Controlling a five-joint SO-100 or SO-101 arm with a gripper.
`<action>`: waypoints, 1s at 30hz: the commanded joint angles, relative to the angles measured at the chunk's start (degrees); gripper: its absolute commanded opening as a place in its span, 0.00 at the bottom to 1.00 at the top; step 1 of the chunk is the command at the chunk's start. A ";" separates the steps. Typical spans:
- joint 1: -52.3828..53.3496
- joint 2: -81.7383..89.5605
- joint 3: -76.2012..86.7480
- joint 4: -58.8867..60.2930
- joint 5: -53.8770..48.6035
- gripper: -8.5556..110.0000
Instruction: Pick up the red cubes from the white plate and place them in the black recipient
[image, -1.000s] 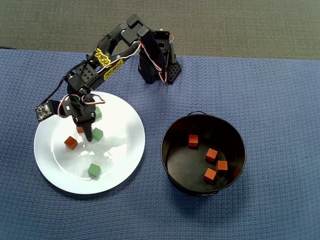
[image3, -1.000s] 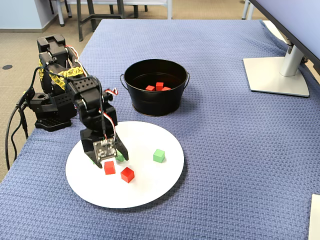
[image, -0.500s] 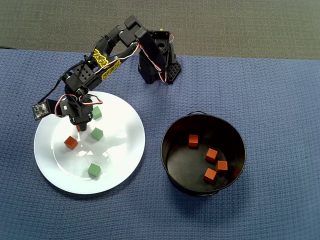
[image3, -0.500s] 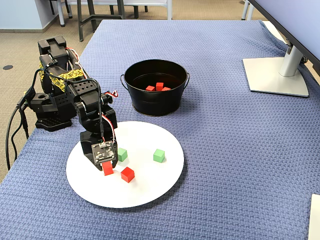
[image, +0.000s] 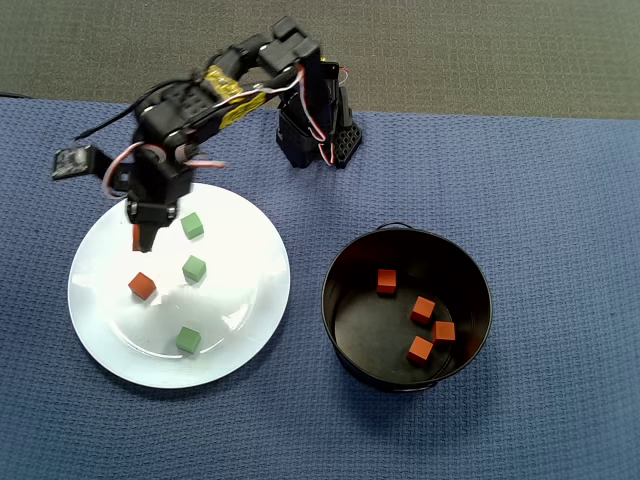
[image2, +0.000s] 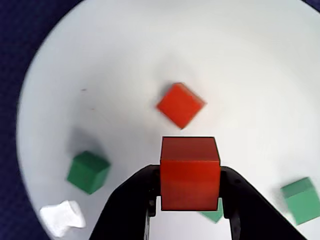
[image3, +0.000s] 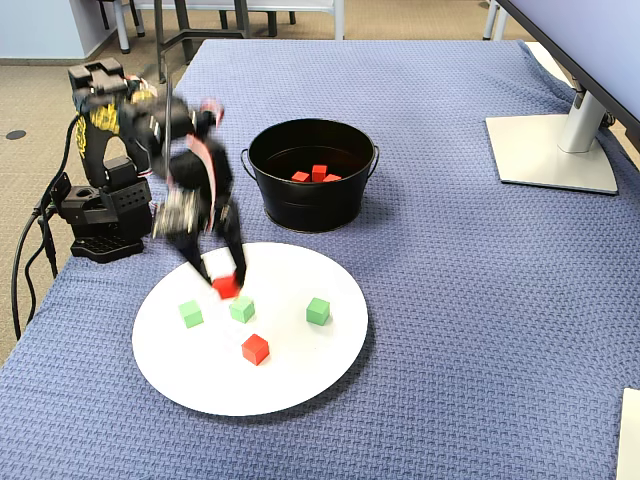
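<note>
Blue woven cloth covers the worktop (image: 560, 200), and I read the overhead view from its left side across. My gripper (image2: 190, 202) hangs over the upper left part of the white plate (image: 255, 300), lifted clear of it; the wrist view shows its fingers (image2: 132, 200) closed against both sides of a held red cube (image2: 190, 172), squarely gripped. Below it on the plate lies one loose red cube (image: 142, 286), with three green cubes (image: 194, 269) scattered near it, none touching another.

To the right, well apart from the plate across a strip of bare cloth, stands the black recipient (image: 345, 325), with four red cubes (image: 421, 349) already on its bottom. So my load has to travel rightward and slightly toward the near edge, high enough to clear the tall wall. The arm's base (image: 318, 135) sits beyond that strip, off the direct path as far as I can judge. Nothing stands between plate and pot; the rim and its thin wire handle (image: 390, 226) are what I'd watch
</note>
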 joint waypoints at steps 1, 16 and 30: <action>-10.02 10.46 0.00 -1.49 7.91 0.07; -53.09 21.18 10.02 -8.17 31.29 0.07; -39.99 15.73 -0.70 1.76 22.24 0.44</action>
